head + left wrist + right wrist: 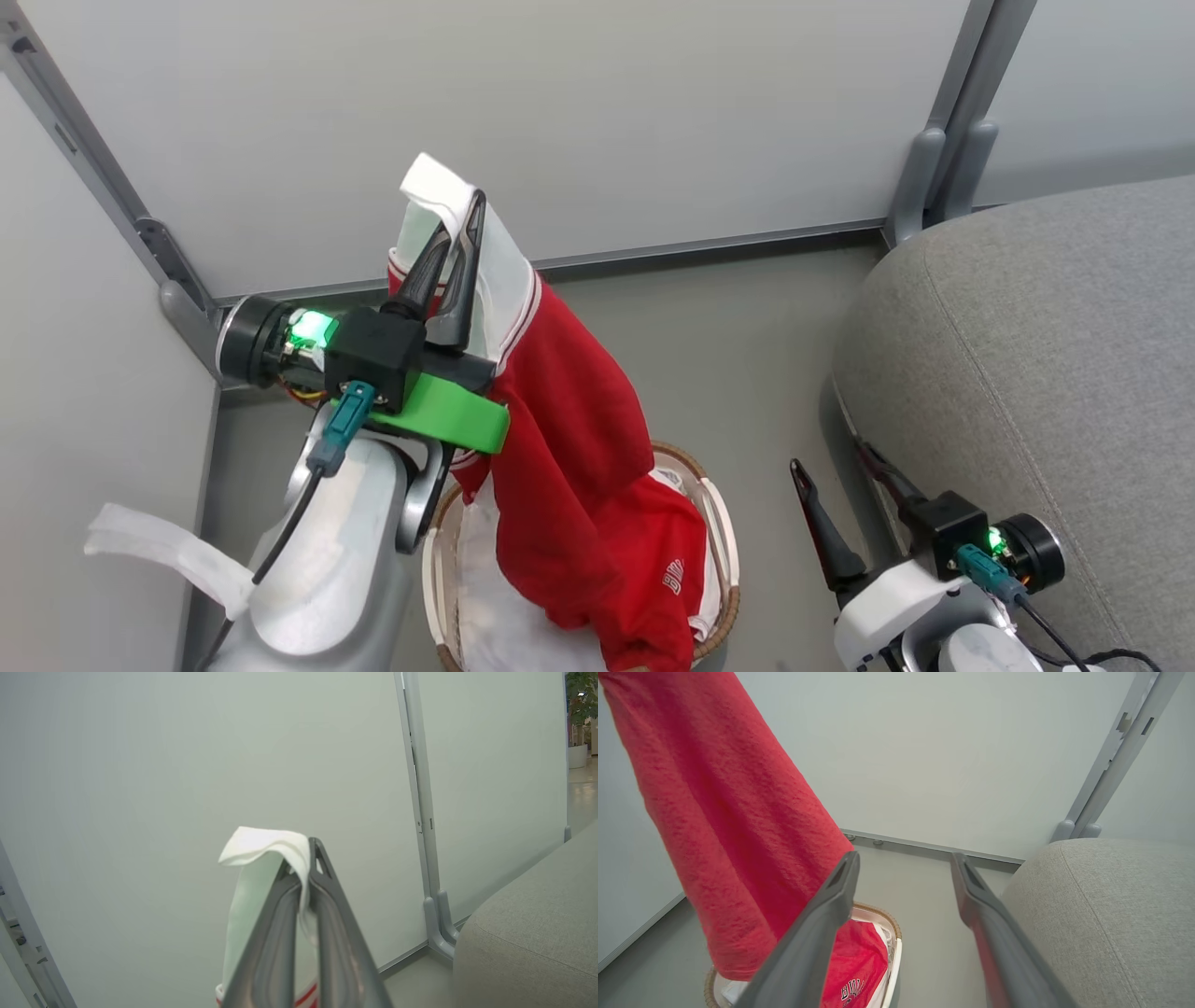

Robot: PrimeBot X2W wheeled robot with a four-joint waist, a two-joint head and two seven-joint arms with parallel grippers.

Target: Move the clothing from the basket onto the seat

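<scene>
One red garment of the clothing [569,411] hung lengthwise, its long axis near vertical, from the left claw [464,215]. That claw's two dark fingers were pinched together on the white-backed, stripe-trimmed edge at the garment's top. Red folds bearing white lettering lay in the basket [721,532], over the white liner [490,597]; whether they belonged to the same garment or to a second one could not be told. The basket stood on the floor [747,355] below the left claw, near the wall panel [560,112]. The seat [1046,373] lay to the robot's right of the hanging garment, apart from the basket across a strip of bare floor, and its rounded edge seemingly stood higher than the basket rim. The right claw [828,455] stood just beside the seat's edge, between seat and basket, its jaws spread wide and holding nothing. Judgement: the right claw was nearer the seat, yet the left claw carried the load. The coming move therefore probably called for a rightward sweep of the left arm, with the trailing end lifted clear of the rim before crossing.
</scene>
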